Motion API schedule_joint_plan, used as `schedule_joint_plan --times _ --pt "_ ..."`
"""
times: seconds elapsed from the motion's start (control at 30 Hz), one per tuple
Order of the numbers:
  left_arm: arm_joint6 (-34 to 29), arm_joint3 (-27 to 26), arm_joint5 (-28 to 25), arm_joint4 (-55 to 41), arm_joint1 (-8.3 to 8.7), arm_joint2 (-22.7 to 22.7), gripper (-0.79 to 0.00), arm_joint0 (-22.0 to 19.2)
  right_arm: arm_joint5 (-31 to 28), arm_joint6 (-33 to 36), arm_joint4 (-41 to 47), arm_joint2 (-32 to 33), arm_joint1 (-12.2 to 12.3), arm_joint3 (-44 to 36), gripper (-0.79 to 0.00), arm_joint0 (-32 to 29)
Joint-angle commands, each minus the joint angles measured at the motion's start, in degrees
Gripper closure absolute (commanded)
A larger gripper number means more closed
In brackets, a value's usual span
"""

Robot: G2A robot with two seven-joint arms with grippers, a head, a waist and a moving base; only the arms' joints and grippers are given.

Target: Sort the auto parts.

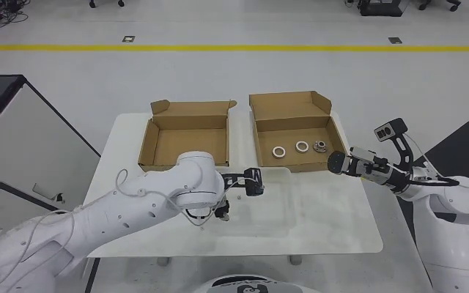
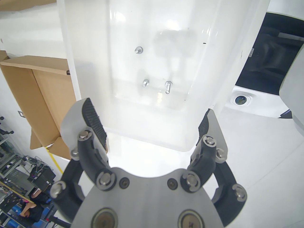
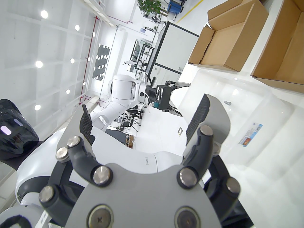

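Pale grey floor (image 1: 234, 77) crossed by a yellow line (image 1: 293, 48).

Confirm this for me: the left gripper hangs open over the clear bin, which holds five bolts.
Wrong on the count. The left gripper hangs open over the clear bin, which holds three bolts, as the left wrist view shows.

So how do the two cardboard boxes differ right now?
Contents: the right box holds two white rings and a metal part; the left box has a bare floor.
Neighbours: the right gripper hangs by the right box's front corner; near the left box, the left gripper is over the clear tray.
Shared: both are brown cardboard, flaps open, side by side.
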Motion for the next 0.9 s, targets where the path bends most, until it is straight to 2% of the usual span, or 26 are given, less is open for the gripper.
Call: schedule_joint_plan --times 0.0,0.1,0.13,0.2,0.43,0.63,0.73,0.87 --pt "0.1 0.5 -0.1 -0.6 -0.11 1.1 -0.785 -0.9 0.0 0.0 0.0 0.0 0.0 0.0 -0.785 0.0" --pt "1.0 1.4 -1.0 -1.8 -0.39 2.1 -0.767 -1.8 0.0 0.0 0.0 0.0 0.0 0.0 -0.785 0.0" --pt "1.3 1.9 -1.3 -2.3 -0.46 2.2 -0.683 -2.0 0.0 0.0 0.0 0.0 0.0 0.0 -0.785 0.0" --pt "1.3 2.6 -1.2 -2.2 -0.60 2.6 -0.693 -2.4 0.0 0.0 0.0 0.0 0.0 0.0 -0.785 0.0" --pt "0.8 4.9 -0.8 -3.7 -1.37 5.7 -0.560 -3.6 0.0 0.0 0.0 0.0 0.0 0.0 -0.785 0.0" --pt "0.8 6.4 -0.8 -5.8 -2.08 7.8 -0.526 -4.4 0.0 0.0 0.0 0.0 0.0 0.0 -0.785 0.0" --pt "0.9 7.1 -0.9 -6.4 -2.41 8.8 -0.443 -4.7 0.0 0.0 0.0 0.0 0.0 0.0 -0.785 0.0" --pt "1.4 8.2 -1.4 -7.1 -2.98 9.9 -0.462 -5.1 0.0 0.0 0.0 0.0 0.0 0.0 -0.785 0.0"
